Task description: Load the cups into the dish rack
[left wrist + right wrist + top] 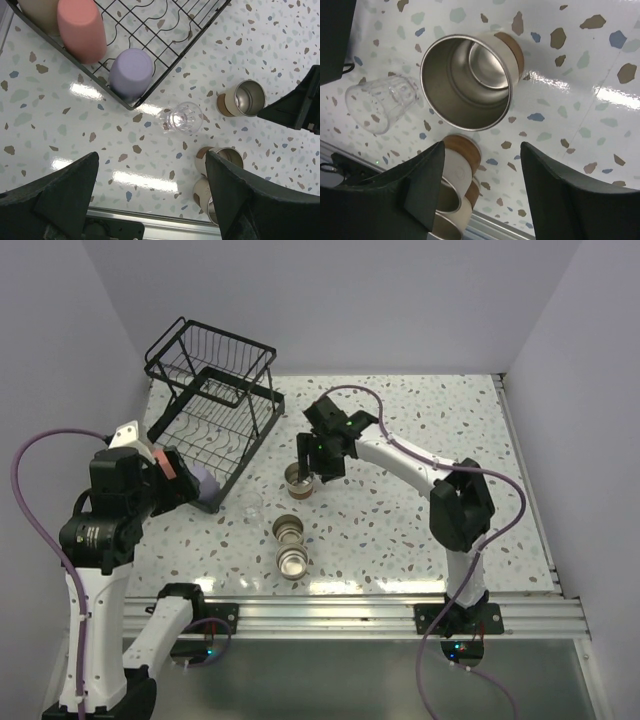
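Steel, mouth up, the nearest cup stands on the tabletop just ahead of my right hand, whose jaws hang apart and empty. I judge it light, rigid and slick, so I'd pinch one wall at the rim, squarely.

We see the dish rack at the far left of the speckled desk, set askew to its edges. A lavender cup sits at the rack's near corner. Just left of it, a sliver of a red-pink cup shows past the left hand, which hangs raised over that corner. A clear glass stands on the desk just beside the rack. The right hand points down over the far steel cup. The middle steel cup and the near steel cup stand close together nearer the arm bases.
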